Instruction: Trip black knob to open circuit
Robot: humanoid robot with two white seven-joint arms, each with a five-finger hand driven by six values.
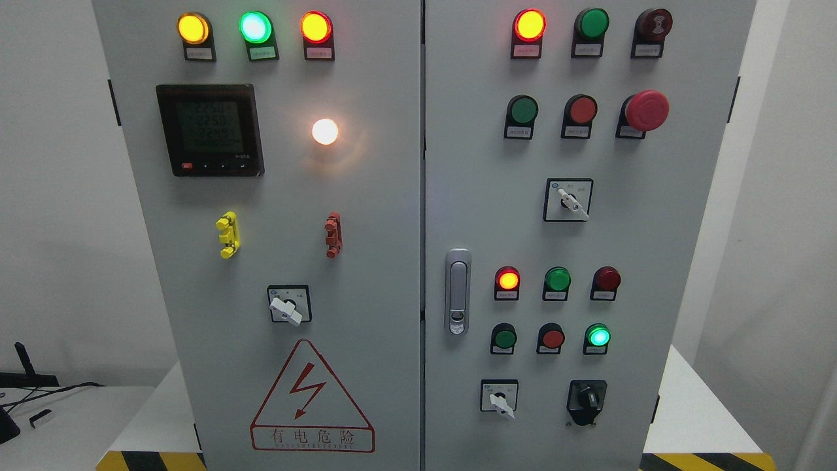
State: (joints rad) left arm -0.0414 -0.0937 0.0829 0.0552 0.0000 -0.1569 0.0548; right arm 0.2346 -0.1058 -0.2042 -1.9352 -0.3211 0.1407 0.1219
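The black knob (586, 400) sits low on the right door of the grey electrical cabinet (392, 261), at the lower right of the panel. Its handle points straight up and down. Left of it is a white selector switch (500, 399) on a black-framed plate. Neither of my hands nor either arm shows in the head view.
Lit and unlit lamps and push buttons cover both doors. A red mushroom stop button (646, 110) juts out at the upper right. A door latch (458, 291) sits near the seam. The left door carries a meter (209, 129) and a red warning triangle (312, 399).
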